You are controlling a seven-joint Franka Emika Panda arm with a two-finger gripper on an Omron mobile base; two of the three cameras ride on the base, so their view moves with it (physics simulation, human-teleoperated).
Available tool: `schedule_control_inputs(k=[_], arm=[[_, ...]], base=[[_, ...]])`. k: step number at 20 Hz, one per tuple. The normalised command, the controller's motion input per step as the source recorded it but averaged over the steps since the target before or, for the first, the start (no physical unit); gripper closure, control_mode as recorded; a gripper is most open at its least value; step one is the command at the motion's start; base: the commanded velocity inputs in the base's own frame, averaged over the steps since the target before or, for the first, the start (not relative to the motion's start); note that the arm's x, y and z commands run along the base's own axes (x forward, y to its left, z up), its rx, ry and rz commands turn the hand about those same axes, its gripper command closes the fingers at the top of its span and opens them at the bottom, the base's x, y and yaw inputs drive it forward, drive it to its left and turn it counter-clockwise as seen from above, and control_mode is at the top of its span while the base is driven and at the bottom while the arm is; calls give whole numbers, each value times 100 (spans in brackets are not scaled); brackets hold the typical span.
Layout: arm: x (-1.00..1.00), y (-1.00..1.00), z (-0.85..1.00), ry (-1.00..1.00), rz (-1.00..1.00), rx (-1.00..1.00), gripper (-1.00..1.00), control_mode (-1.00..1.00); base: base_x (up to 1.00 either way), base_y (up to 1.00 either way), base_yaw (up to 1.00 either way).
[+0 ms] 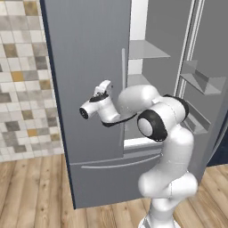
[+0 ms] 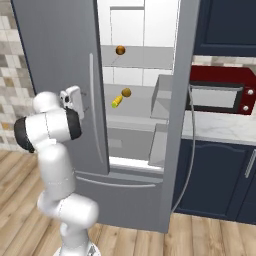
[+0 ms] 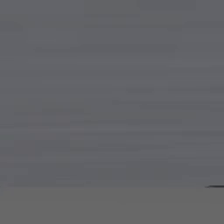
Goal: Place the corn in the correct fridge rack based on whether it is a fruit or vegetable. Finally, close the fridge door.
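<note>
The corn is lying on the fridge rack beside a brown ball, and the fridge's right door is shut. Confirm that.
Not quite. The corn does lie on the fridge rack beside a brown ball, but the fridge's right door stands open, not shut. The right base view shows it swung out, with the shelves inside exposed.

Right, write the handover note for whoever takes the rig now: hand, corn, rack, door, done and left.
Hand: up against the grey front of the closed left fridge door; nothing visibly held; jaw state not readable.
Corn: lying on the wide grey fridge rack, next to a small brown ball. Another brown ball sits on the higher shelf.
Done: corn placed on the rack.
Left: the right fridge door stands open; close it.
</note>
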Motion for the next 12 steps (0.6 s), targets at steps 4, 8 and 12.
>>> schedule_control_inputs(k=[4,8,12], arm=[[12,0,0,-1,0,0,-100,-100],[-97,0,41,-16,0,0,-100,-100],[-100,-8,43,-23,1,0,-100,-100]], base=[[0,0,0],[0,0,0],[0,0,0]])
